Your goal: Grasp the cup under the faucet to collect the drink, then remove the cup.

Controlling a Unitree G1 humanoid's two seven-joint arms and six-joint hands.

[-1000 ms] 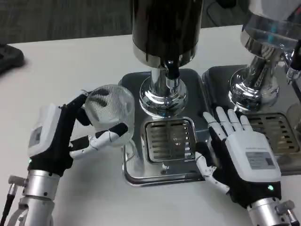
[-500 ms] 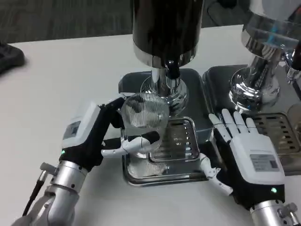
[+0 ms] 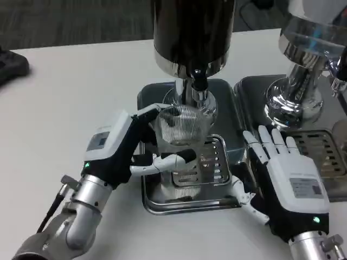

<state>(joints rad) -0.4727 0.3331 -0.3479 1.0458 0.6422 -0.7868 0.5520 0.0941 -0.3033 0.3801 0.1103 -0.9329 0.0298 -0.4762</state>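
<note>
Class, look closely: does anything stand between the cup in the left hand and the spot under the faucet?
Nothing visible does. The left hand holds the cup over the drip grate, just below the faucet.

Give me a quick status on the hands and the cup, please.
Left hand holds the ribbed cup, over the drip grate below the faucet. Right hand open, flat beside tray. Nothing blocking.

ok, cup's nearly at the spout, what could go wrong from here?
1. The clear ribbed glass cup, held by the left robot hand, could tilt, so the drink may miss or spill.
2. Its rim sits close to the black faucet spout and could knock it.
3. The right robot hand rests open against the chrome drip tray and may nudge it.
</note>
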